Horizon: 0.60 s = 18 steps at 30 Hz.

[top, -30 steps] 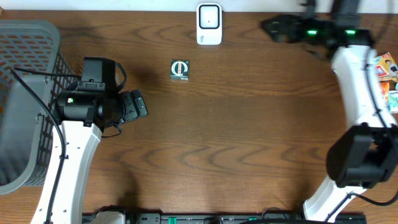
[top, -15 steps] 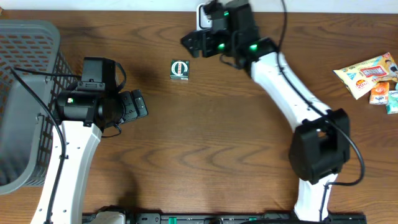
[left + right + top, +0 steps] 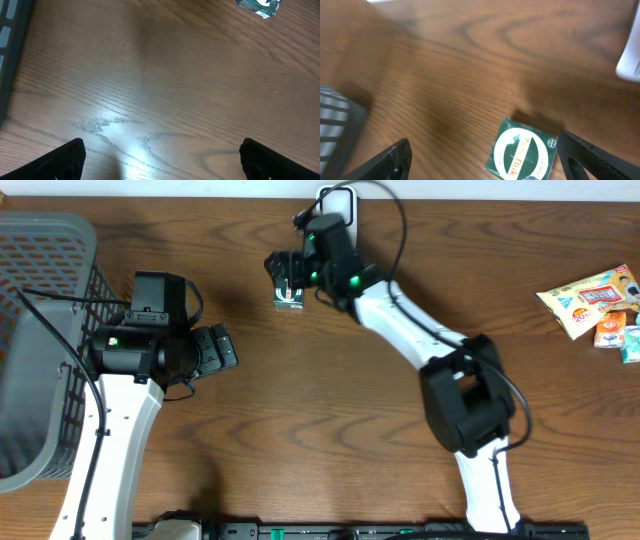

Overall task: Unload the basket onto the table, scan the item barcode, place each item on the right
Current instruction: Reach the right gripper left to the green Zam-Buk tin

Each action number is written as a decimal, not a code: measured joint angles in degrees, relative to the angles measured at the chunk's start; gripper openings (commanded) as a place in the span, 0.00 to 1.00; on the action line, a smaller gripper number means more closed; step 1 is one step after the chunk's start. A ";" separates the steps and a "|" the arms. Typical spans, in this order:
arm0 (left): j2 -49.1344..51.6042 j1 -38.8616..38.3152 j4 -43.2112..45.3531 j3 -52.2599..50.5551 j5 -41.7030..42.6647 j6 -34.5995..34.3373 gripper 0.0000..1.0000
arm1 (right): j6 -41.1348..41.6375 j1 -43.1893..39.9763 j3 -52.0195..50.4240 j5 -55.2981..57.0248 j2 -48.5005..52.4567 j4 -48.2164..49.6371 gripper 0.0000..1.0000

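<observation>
The item is a small dark green packet with a white oval label, lying flat at the back of the table. In the right wrist view the packet lies between my right gripper's spread fingers, nearer the right one. My right gripper is open and hovers right over it, gripping nothing. The white scanner stands at the back edge, partly hidden by my right arm. My left gripper is open and empty, left of the packet. The left wrist view has the packet at the top right, far from the gripper.
A grey plastic basket fills the left side of the table. Several snack packets lie at the far right edge. The scanner appears as a white body at the right edge of the right wrist view.
My right arm has swung from the far right of the table leftward, past the scanner, to a spot over the green packet. The left arm has not moved.
</observation>
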 measured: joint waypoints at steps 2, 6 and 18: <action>0.00 0.00 0.00 0.00 0.00 0.00 0.98 | 0.02 1.16 0.00 2.86 1.57 0.07 0.90; 0.00 0.00 -0.02 0.00 0.00 0.00 0.98 | 0.07 3.56 0.00 10.54 2.97 0.04 0.92; 0.00 0.00 0.00 0.00 0.00 0.00 0.98 | 0.07 8.52 0.00 28.06 5.92 0.55 0.92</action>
